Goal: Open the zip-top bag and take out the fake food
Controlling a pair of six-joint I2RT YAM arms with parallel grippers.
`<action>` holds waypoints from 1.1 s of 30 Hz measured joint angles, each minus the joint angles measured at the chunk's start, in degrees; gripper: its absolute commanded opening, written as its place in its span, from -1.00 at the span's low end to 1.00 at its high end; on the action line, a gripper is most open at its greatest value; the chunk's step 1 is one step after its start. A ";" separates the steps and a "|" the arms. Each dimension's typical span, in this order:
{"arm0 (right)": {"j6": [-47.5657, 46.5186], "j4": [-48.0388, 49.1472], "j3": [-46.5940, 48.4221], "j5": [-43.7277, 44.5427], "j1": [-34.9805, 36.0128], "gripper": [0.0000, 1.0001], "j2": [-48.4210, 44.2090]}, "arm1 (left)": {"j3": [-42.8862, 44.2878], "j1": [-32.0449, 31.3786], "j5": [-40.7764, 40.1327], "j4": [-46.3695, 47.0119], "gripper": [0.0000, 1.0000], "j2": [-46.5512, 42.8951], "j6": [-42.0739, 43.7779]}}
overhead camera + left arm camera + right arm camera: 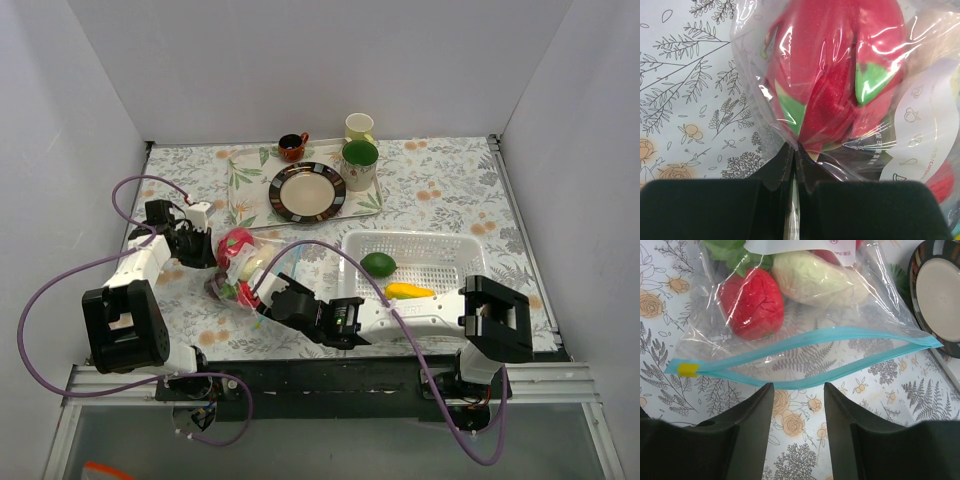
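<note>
Clear-plastic zip-top bag point(240, 268) found left of centre on the table point(450, 195), blue zip strip point(805, 340) at its near-right end already parted. Clenched on the bag's far-left end: left gripper point(795, 150). Spread just short of the strip, touching nothing: right gripper point(798, 390). Step judged in hand — removal of fake food point(752, 302). Next move: reach through the mouth and pinch the nearest piece without dragging the bag.

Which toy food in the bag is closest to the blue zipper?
The red strawberry. It lies almost against the blue zip strip of the zip-top bag, while the pale white vegetable sits farther back inside.
</note>
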 measured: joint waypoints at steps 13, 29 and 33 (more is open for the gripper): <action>-0.61 8.28 -2.51 -10.10 -9.60 0.11 3.54 | -0.02 -0.04 0.00 -0.50 -1.00 -0.09 0.46; -0.46 12.11 1.49 -33.59 -11.87 0.97 11.52 | 3.06 -0.09 0.66 -6.14 -1.00 -0.39 0.35; 1.01 13.53 0.07 -38.95 -11.85 0.97 11.52 | 2.67 -0.09 0.85 -6.32 -1.00 -1.33 0.20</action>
